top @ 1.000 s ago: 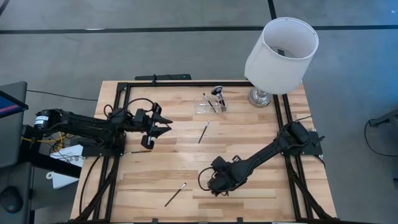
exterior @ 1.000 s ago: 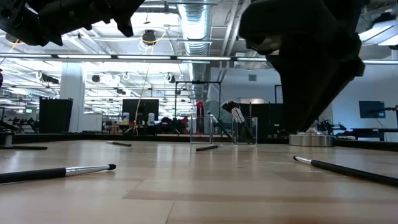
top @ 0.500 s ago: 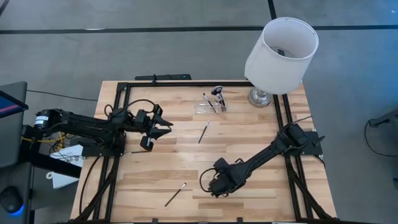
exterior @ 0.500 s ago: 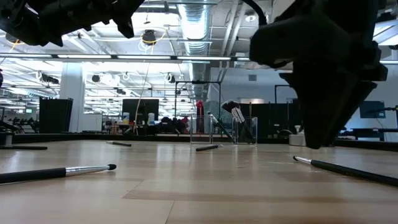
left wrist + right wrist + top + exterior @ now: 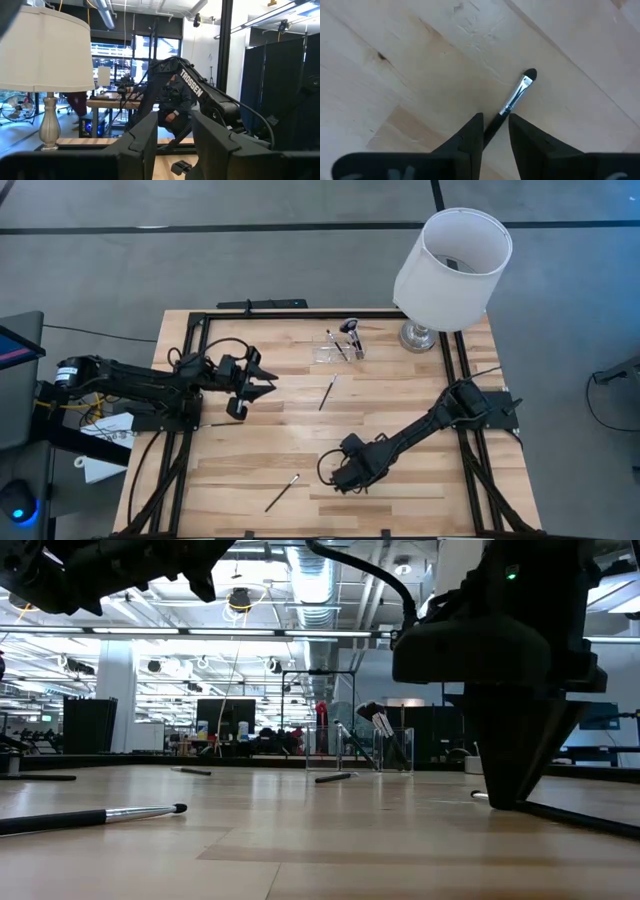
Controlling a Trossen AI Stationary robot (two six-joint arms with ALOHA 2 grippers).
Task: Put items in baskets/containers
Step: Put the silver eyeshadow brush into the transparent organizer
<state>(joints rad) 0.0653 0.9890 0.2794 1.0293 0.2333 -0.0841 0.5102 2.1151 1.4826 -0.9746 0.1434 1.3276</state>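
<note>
The clear organizer [image 5: 338, 352] holds several brushes [image 5: 349, 328] near the lamp [image 5: 452, 262]. Loose brushes [image 5: 327, 392] lie on the table [image 5: 420, 395]. The right end effector [image 5: 495, 126] straddles a brush [image 5: 516, 98], fingers slightly apart; the left end effector [image 5: 260, 381] hovers spread.

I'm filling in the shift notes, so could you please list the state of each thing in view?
Right claw: down at the table, fingers either side of a brush handle.
That brush: flat on the wood.
Left claw: raised, open, empty.
Clear box: upright, holding brushes.
Silver-handled brush: lying loose.
Lamp: upright.
</note>
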